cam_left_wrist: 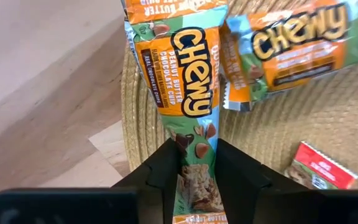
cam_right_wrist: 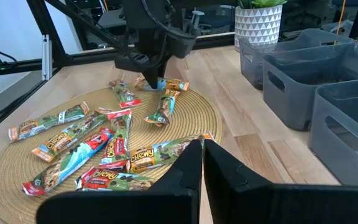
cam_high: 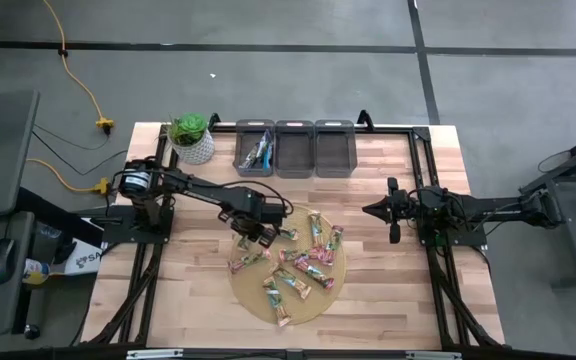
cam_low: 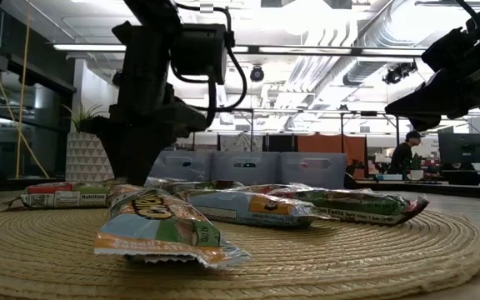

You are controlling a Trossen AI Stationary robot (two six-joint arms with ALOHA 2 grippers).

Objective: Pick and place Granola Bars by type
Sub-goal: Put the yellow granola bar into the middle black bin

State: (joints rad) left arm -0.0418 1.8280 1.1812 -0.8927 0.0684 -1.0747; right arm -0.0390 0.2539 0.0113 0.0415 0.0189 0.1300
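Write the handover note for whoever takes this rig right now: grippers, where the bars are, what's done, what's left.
Left gripper: down at the round woven mat's upper left edge, fingers closed on the end of a green Chewy peanut butter bar; the bar looks not yet lifted.
Right gripper: parked to the right of the mat, fingers together, holding nothing.
Bars: most are scattered on the mat.
Done: the left grey bin already holds a few bars; the middle bin and right bin look empty.
Left: bin the gripped bar, then sort the rest by type.
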